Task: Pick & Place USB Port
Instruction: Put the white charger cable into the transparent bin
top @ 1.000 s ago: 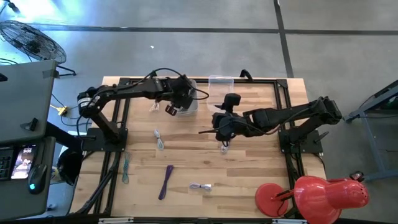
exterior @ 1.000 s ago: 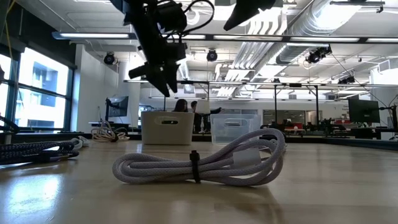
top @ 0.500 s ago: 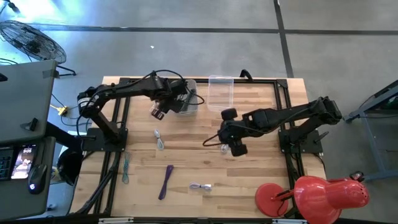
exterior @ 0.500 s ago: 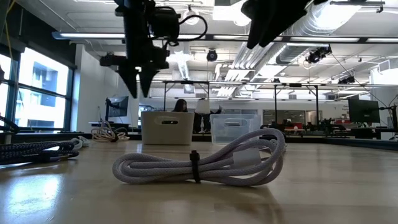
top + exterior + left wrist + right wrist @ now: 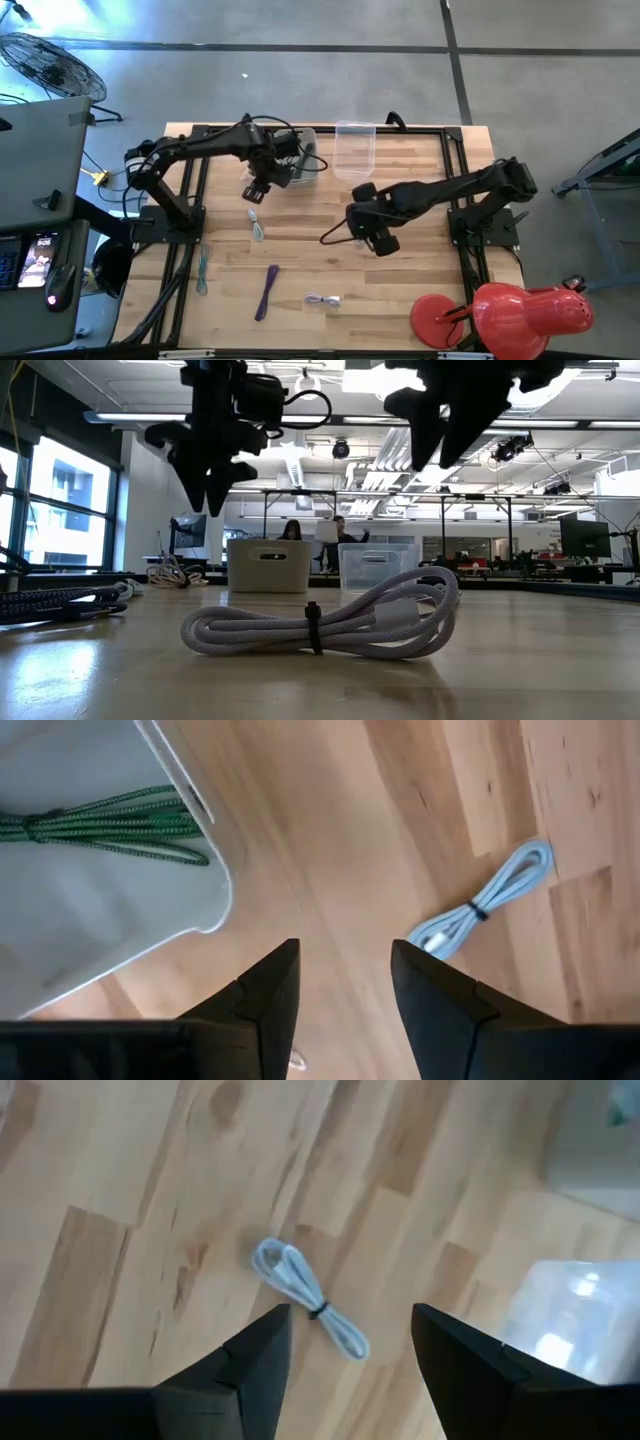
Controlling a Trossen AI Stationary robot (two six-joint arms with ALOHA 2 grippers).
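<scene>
Both grippers hang open above the wooden table, touching nothing. My left gripper is just off the near left corner of the white bin, which holds a bundled green cable. A pale blue bundled cable lies flat on the table nearer than it. My right gripper hovers at mid-table over a small white bundled cable, which the gripper hides in the high view. A clear bin stands at the far edge.
More bundled cables lie on the table's near half: a green one, a purple one and a white one. A red lamp sits at the near right corner. Black frame rails run along the table's sides.
My left gripper has swung from over the white bin toward the table's left and near side and turned about. My right gripper has moved toward the near edge, come lower and turned, and now stands over the small white cable.
</scene>
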